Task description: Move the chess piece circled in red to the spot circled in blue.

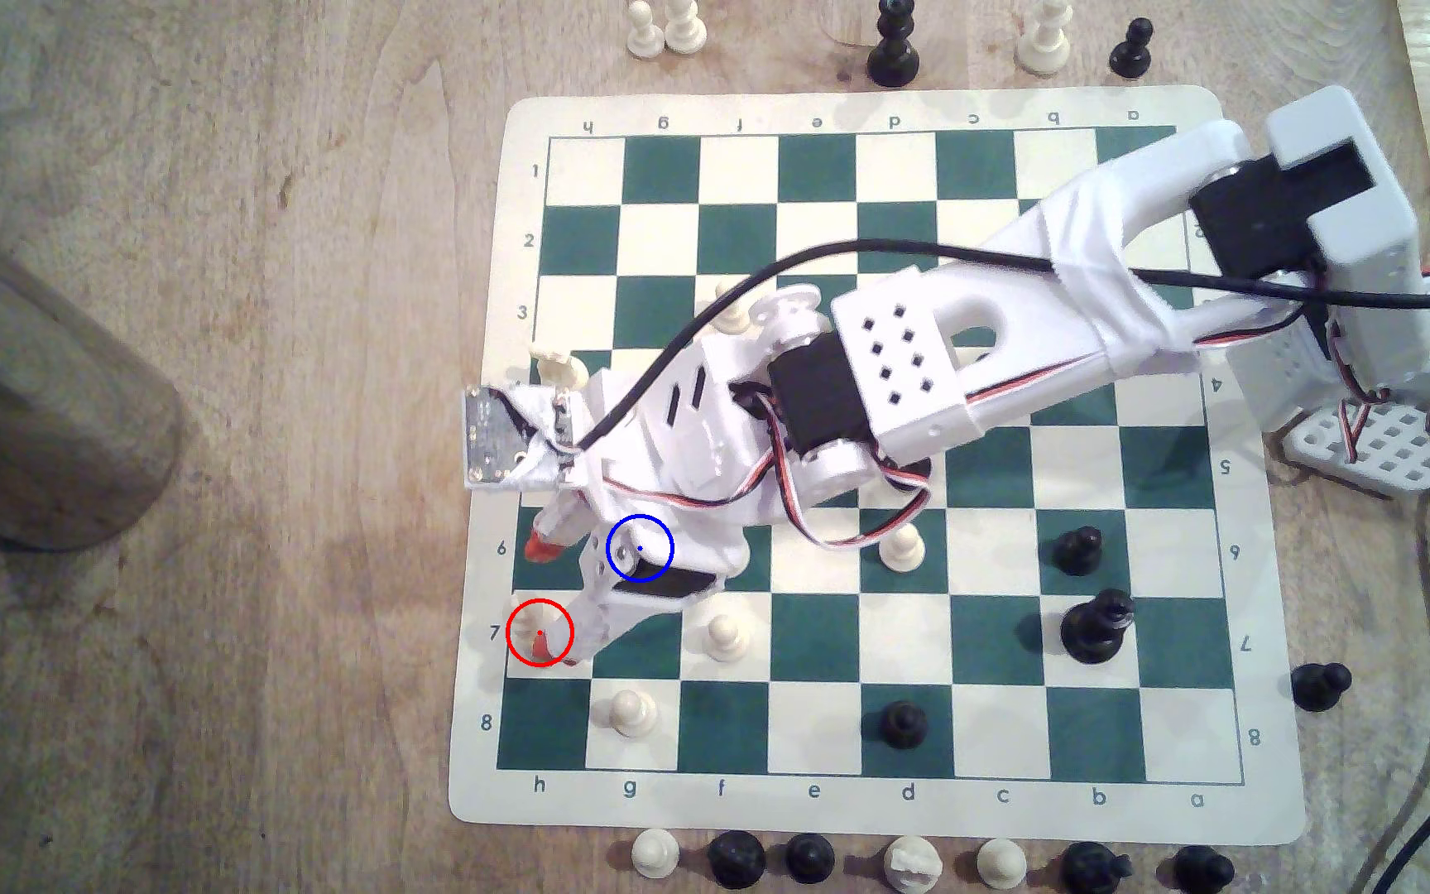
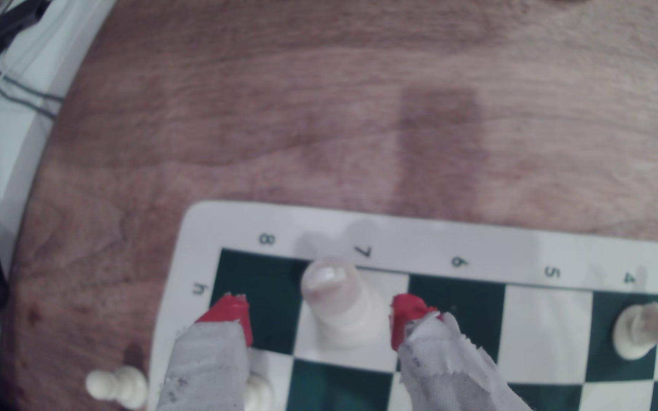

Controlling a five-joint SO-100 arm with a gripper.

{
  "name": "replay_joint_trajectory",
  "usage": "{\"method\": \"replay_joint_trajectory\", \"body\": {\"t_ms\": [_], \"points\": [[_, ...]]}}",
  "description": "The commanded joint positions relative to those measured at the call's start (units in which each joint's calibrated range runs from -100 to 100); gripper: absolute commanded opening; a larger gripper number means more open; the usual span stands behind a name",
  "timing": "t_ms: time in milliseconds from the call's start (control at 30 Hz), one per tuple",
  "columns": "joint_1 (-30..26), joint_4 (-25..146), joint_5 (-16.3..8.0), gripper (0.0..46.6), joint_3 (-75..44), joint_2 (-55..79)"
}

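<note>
Wrist view: my fingers (image 2: 319, 322) stand wide, red tips on either side of the cream chess piece (image 2: 337, 304) without touching it. It has a smooth rounded head, a collar and a broad round base, standing upright on the cream h7 square by the mat's edge. Exterior view marks it (image 1: 533, 621) with a red ring at the board's left; the blue ring (image 1: 639, 548) lies on my wrist, just to its right.

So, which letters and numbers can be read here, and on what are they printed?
"1" to "8": chessboard mat border, both sides in the exterior view.
"h g f e d c b a": its near border; repeated upside down on the far border.
"h", "8 7 6 5 4": same border, wrist view.
No other text appears.
</note>
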Motion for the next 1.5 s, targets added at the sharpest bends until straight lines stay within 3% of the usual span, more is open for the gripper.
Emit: {"method": "replay_joint_trajectory", "body": {"t_ms": [0,967,1267,1333,1467], "points": [[-0.17,-1.44,-0.15,18.8,-6.31,-0.81],[0.38,-3.16,-0.34,18.4,-11.30,4.37],[0.30,-3.40,-0.39,16.4,-11.30,4.79],[0.22,-3.40,-0.34,13.8,-11.30,4.79],[-0.17,-3.08,-0.20,1.8,-11.30,4.79]]}}
